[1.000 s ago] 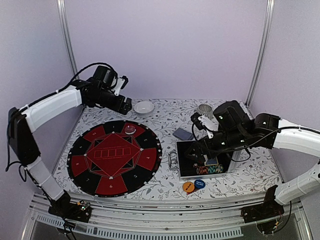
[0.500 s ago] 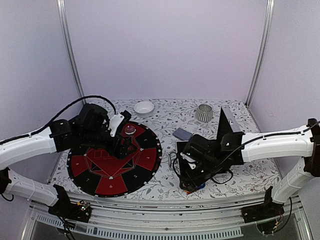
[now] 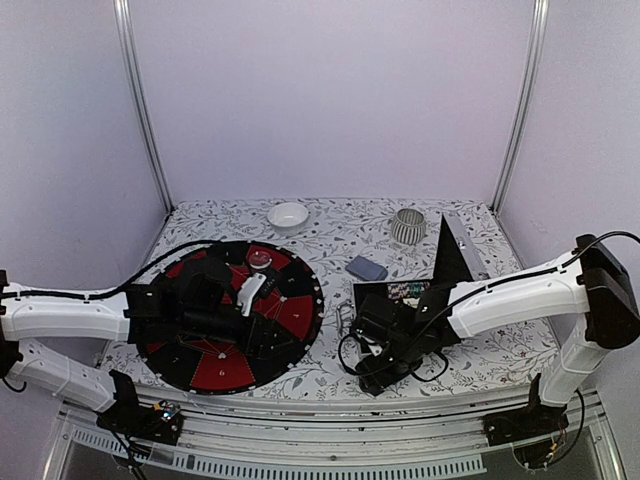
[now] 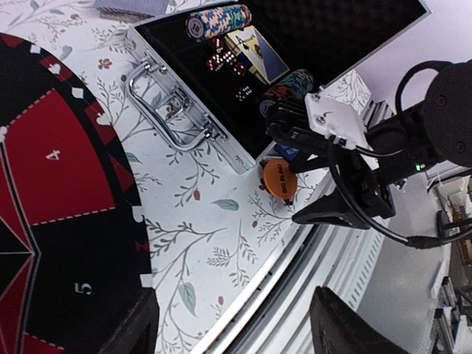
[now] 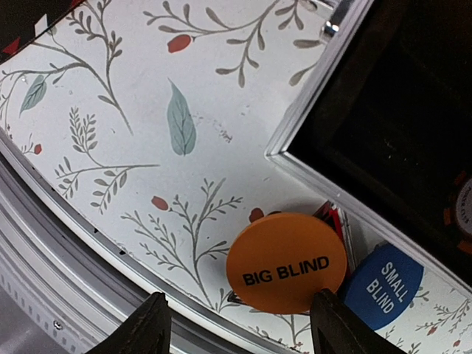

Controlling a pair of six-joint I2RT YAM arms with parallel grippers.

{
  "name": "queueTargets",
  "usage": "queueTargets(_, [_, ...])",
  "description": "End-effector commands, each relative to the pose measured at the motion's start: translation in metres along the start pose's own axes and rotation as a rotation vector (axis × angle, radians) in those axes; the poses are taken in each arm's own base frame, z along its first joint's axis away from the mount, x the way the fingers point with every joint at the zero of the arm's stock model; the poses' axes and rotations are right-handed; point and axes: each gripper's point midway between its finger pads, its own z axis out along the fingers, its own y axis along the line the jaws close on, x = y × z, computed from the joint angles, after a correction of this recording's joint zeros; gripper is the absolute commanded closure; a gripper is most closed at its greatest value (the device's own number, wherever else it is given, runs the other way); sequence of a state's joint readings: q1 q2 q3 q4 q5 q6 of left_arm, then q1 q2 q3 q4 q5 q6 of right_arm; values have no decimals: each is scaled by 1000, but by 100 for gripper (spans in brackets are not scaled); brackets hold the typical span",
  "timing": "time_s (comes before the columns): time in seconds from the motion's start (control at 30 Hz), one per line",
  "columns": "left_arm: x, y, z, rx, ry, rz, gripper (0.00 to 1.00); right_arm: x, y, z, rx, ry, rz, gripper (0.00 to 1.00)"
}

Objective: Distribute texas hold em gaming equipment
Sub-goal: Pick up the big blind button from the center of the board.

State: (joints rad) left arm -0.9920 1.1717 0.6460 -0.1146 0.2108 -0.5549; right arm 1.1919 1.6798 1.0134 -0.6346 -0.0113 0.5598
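The right gripper [image 5: 240, 301], open and empty, hovers at the tabletop's [image 5: 147, 184] near edge. The orange button [image 5: 286, 262] lies just ahead of its jaws, beside the blue button [image 5: 383, 286]. The left gripper [image 4: 234, 299], open too, is well apart.

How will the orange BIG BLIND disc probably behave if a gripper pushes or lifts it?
The orange disc looks thin and flat on the table, so it is probably light and hard to pinch by its edge. Its smooth face suggests it would slide rather than roll. A push might also shift the blue disc beside it.
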Motion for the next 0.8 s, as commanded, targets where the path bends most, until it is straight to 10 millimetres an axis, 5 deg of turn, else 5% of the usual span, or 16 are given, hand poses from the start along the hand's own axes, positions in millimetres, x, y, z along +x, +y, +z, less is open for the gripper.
queueTargets(0.0, [11, -13, 16, 51, 28, -76, 30, 2, -1, 11, 34, 0, -5, 34])
queueTargets(0.27, [34, -27, 35, 105, 81, -123, 34, 2, 0, 14, 83, 2, -14, 36])
queueTargets(0.53, [42, -43, 44, 145, 85, -148, 38, -12, 8, -17, 25, -107, 4, 36])
queueTargets(0.77, [49, -51, 54, 173, 84, -204, 44, 1, -3, -19, 26, -114, 36, 43])
